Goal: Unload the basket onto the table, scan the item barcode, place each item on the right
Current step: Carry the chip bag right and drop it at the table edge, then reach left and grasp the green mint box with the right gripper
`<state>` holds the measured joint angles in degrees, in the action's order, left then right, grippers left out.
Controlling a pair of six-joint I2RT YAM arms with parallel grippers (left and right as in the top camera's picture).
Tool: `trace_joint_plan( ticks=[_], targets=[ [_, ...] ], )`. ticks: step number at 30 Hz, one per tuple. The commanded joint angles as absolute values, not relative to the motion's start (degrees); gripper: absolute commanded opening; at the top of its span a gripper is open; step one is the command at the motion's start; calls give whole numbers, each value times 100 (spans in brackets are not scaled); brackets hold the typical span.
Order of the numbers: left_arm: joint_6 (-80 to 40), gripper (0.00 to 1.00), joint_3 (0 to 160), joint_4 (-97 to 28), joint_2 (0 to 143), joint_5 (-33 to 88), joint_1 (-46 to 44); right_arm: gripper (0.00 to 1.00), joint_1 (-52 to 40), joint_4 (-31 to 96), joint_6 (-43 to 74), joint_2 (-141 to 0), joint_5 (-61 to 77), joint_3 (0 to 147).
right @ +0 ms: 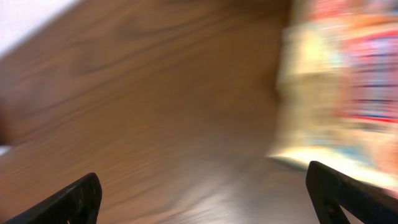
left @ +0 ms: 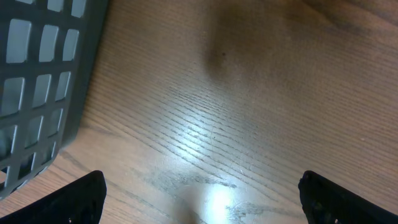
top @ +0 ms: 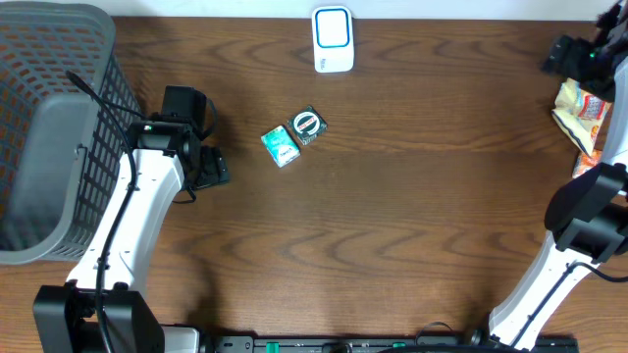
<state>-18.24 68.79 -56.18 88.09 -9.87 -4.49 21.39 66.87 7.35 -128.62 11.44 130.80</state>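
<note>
A white and blue scanner (top: 333,39) stands at the table's far edge. In front of it lie two small items side by side: a green box (top: 281,147) and a dark packet with a round emblem (top: 307,126). My left gripper (top: 216,169) sits to their left, beside the basket, open and empty (left: 202,184) over bare wood. At the far right corner my right gripper (top: 562,54) is open (right: 202,180), with nothing between its fingers. A yellow and red snack bag (right: 348,81) shows blurred just ahead and to the right of it.
A large grey mesh basket (top: 44,127) fills the left edge, its wall (left: 37,81) close beside my left fingers. Snack bags (top: 581,110) are piled at the right edge. The table is dark wood.
</note>
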Motion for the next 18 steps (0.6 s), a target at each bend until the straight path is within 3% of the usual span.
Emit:
trace_joint_plan(
  ticks=[1, 5, 12, 18],
  targets=[
    [-1900, 98, 6855, -5634, 8809, -1100, -429, 99, 1806, 6855, 703, -12905, 3693, 13109],
    [-1898, 97, 6855, -5634, 8807, -1100, -429, 99, 1278, 7194, 698, -12905, 3959, 13107],
    [-1898, 98, 6855, -5634, 8809, -1100, -429, 97, -506, 7172, 701, -13150, 3214, 13069],
    [-1898, 98, 6855, -5634, 8809, -1100, -429, 86, -1763, 6840, 701, -13447, 2663, 13069]
  ],
)
